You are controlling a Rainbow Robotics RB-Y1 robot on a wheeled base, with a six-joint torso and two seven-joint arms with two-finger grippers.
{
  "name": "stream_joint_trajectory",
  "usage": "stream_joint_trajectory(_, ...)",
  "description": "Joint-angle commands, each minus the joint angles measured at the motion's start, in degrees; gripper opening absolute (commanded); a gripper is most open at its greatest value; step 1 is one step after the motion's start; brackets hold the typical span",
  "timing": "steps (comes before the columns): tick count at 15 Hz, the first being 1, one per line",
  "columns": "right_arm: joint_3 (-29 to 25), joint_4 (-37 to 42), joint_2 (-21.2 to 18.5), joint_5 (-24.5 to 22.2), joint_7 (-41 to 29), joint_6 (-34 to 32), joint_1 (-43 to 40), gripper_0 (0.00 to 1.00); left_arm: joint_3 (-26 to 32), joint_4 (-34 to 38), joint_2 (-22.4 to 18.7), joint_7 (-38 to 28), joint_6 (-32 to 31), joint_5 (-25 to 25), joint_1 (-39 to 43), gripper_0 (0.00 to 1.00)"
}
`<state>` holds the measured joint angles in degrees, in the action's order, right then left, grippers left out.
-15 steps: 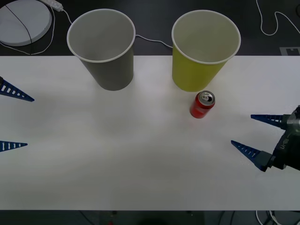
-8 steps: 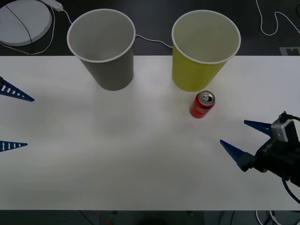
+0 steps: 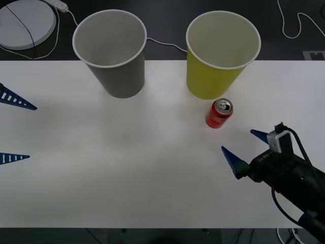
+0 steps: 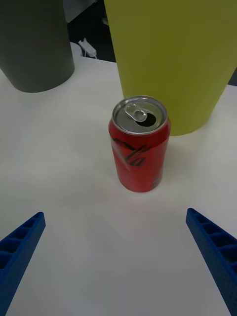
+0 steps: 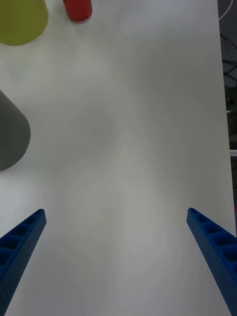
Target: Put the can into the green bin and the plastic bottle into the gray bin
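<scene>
Two bins, one can, both grippers spread wide and holding nothing.
Left gripper (image 3: 14, 129) sits at 9 o'clock by the table (image 3: 127, 168) edge, open white surface ahead of it. Gray bin (image 3: 112, 53) at 11 and green bin (image 3: 218, 56) at 1 stand apart along the far edge. Can (image 3: 219, 113) is upright just in front of the green bin, clear table on its near side. Right gripper (image 3: 242, 147) at 4 o'clock points at the can, near it, not touching.
</scene>
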<state>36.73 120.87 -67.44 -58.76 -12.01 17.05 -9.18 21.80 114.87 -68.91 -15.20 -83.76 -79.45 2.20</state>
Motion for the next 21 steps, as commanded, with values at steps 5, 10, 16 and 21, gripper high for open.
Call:
stream_joint_trajectory(5,16.8,-7.3,0.0,-14.3,-18.2,11.9,11.9,1.00,0.0,0.0,0.0,0.0,0.0,0.0,0.0,1.00)
stream_joint_trajectory(10,31.7,-16.4,2.8,-26.1,-34.7,22.6,22.4,1.00,0.0,0.0,0.0,0.0,0.0,0.0,0.0,1.00)
stream_joint_trajectory(16,37.4,-26.4,8.2,-32.3,-44.9,27.2,28.3,1.00,0.0,0.0,0.0,0.0,0.0,0.0,0.0,1.00)
stream_joint_trajectory(21,37.3,-31.0,12.1,-32.5,-45.1,28.0,30.8,1.00,0.0,0.0,0.0,0.0,0.0,0.0,0.0,1.00)
